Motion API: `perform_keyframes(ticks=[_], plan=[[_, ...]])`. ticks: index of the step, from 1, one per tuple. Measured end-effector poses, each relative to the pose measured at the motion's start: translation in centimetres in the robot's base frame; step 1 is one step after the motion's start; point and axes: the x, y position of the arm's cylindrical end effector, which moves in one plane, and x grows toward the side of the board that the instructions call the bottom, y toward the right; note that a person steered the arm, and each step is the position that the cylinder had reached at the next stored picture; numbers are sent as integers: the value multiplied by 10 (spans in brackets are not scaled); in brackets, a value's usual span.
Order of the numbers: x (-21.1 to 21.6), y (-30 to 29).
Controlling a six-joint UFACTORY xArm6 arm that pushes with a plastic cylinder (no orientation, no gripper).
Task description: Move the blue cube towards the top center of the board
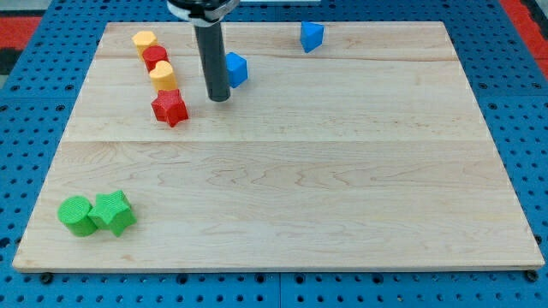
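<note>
A blue cube (235, 68) sits on the wooden board (282, 188) near the view's top, left of centre. My tip (219, 97) rests on the board just left of and slightly below the cube, close to its lower left edge; I cannot tell if they touch. The dark rod rises from there to the view's top edge. A second blue block (312, 36), wedge-like in shape, lies near the view's top, right of centre.
A chain of blocks runs down the view's upper left: a yellow block (144, 40), a red block (155, 58), a yellow block (163, 76) and a red star (169, 108). A green cylinder (75, 214) and a green star-like block (113, 212) sit at the lower left.
</note>
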Motion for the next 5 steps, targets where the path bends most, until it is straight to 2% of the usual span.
perform_keyframes(ticks=[2,3,4,5], plan=[[-51,2],[-81,29],[-94,56],[-94,57]])
